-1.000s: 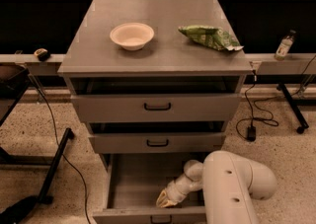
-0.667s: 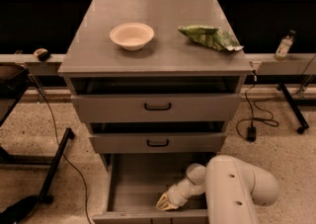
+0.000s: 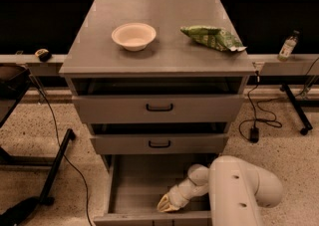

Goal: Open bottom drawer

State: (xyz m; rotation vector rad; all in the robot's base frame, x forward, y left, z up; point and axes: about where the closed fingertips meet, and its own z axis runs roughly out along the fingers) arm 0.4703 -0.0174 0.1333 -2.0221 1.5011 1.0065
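The bottom drawer (image 3: 130, 190) of the grey cabinet stands pulled far out, its bare grey inside showing; its front panel (image 3: 149, 218) lies at the picture's lower edge and the handle is out of view. My gripper (image 3: 165, 203) reaches down into the drawer from the white arm (image 3: 239, 190) at the lower right, its tip just behind the front panel, right of centre. Above it the middle drawer (image 3: 159, 144) and the top drawer (image 3: 159, 107) are each pulled out a little, with black loop handles.
On the cabinet top stand a cream bowl (image 3: 133, 36) and a green snack bag (image 3: 213, 37). A small bottle (image 3: 288, 46) stands on the ledge at the right. Cables (image 3: 256, 120) and a black stand leg (image 3: 55, 165) lie on the speckled floor.
The gripper has hardly moved. The bottom drawer has moved slightly further out.
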